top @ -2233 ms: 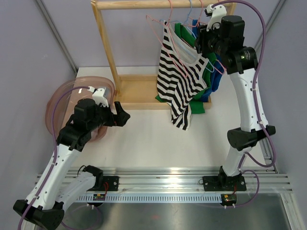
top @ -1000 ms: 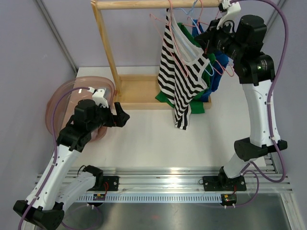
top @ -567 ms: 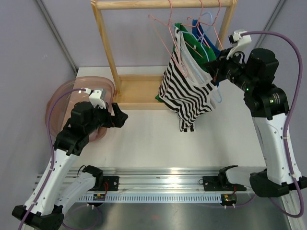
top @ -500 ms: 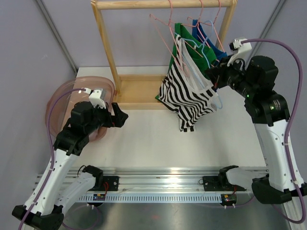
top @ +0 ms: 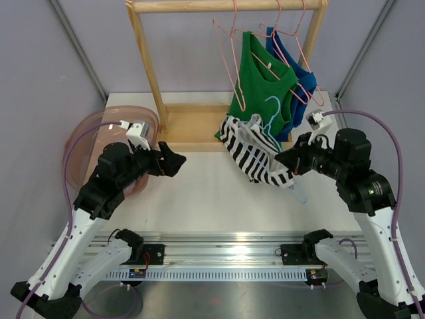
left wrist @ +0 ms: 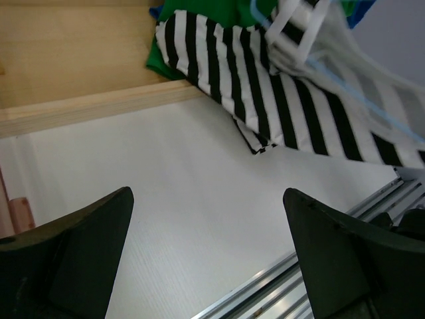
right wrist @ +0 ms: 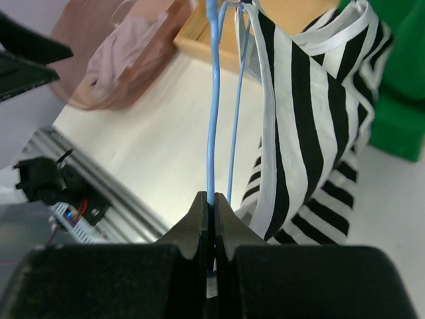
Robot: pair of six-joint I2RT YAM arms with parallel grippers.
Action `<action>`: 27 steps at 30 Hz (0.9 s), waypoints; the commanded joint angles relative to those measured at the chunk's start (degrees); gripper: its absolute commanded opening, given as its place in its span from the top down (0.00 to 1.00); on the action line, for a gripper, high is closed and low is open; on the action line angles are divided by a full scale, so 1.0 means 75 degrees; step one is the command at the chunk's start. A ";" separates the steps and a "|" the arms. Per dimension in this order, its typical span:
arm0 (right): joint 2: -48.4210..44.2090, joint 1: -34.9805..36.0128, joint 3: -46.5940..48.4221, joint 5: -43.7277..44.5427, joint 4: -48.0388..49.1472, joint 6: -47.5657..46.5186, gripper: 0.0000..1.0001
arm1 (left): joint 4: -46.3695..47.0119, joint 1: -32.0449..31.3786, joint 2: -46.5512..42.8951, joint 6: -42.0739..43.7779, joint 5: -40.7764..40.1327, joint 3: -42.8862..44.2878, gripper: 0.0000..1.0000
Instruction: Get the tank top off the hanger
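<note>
Two roles: right gripper pinched the light-blue wire hanger, seemingly presenting its black-and-white striped tank top; left gripper hovered, jaws spread.

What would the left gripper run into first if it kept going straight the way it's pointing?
Probably the striped tank top, hanging low ahead of the left gripper. Depth is unclear, so it might touch the table first.

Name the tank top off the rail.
The striped tank top: it hangs on the light blue hanger in the right claw; the green tank top and blue tank top hang from the rail.
</note>
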 commanded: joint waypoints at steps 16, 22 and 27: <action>0.0005 0.1269 -0.1718 -0.4219 0.3719 0.2615 1.00 | 0.1002 -0.2160 0.0284 0.0082 -0.2326 0.0221 0.01; 0.0006 0.1469 -0.1295 -0.4313 0.3813 0.2697 1.00 | 0.0932 -0.2395 0.0284 0.0258 -0.2537 0.0362 0.08; -0.0111 0.1504 -0.0874 -0.4477 0.3837 0.2814 1.00 | 0.0850 -0.2488 0.0331 0.0316 -0.2690 0.0421 0.17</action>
